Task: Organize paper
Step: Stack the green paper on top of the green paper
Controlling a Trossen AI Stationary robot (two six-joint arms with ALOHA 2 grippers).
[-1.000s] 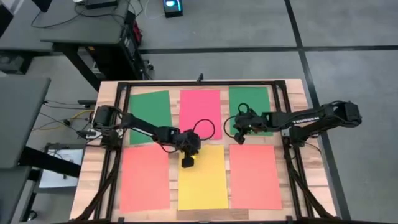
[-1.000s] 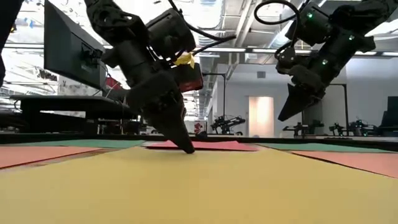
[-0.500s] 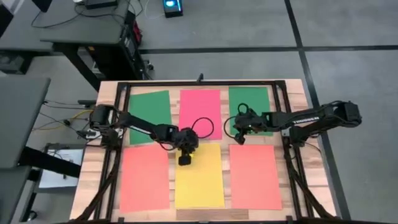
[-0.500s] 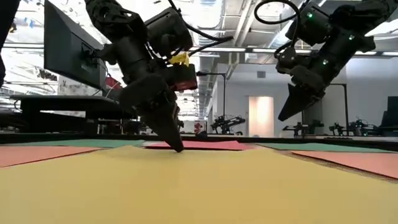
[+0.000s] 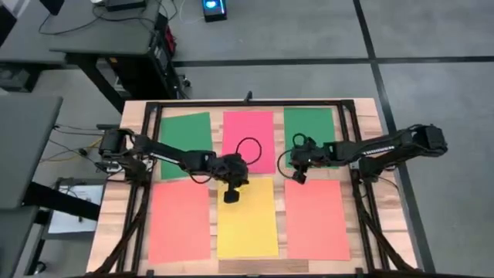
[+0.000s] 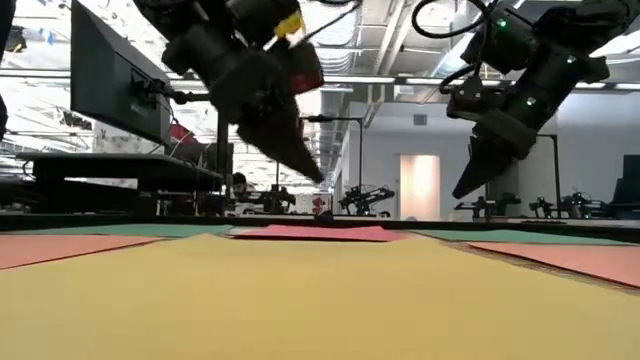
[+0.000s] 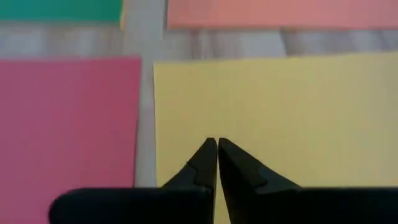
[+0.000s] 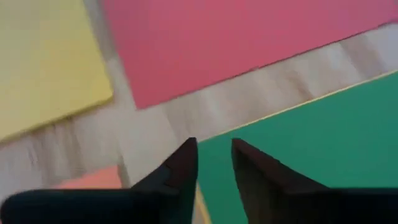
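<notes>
Claw tips on the left claw (image 5: 231, 196) are pressed together and hold nothing; this claw sits near the middle of the high view, over the top edge of the yellow sheet (image 5: 248, 221). In the low view the left claw (image 6: 311, 174) hangs in the air above the yellow sheet (image 6: 320, 300) and does not touch it. The left wrist view shows its two dark fingers (image 7: 205, 163) meeting at a point over the yellow sheet (image 7: 292, 118), with the pink-red sheet (image 7: 68, 118) beside it. The right claw (image 5: 298, 177) is a little right of the middle in the high view, just past the lower left corner of the right green sheet (image 5: 309, 127). Its fingers (image 8: 183, 165) stand a small way apart and grip nothing. In the low view the right claw (image 6: 460, 190) is up in the air at the upper right. Six sheets of paper lie flat on the wooden bench (image 5: 370, 112) in two rows. The top row has a green sheet (image 5: 186, 135), a pink-red sheet (image 5: 248, 127) and the other green one. The bottom row has an orange sheet (image 5: 179, 224) on the left, the yellow one in the middle, and another orange sheet (image 5: 316, 220) on the right. The sheets lie near each other with thin gaps of wood between them.
</notes>
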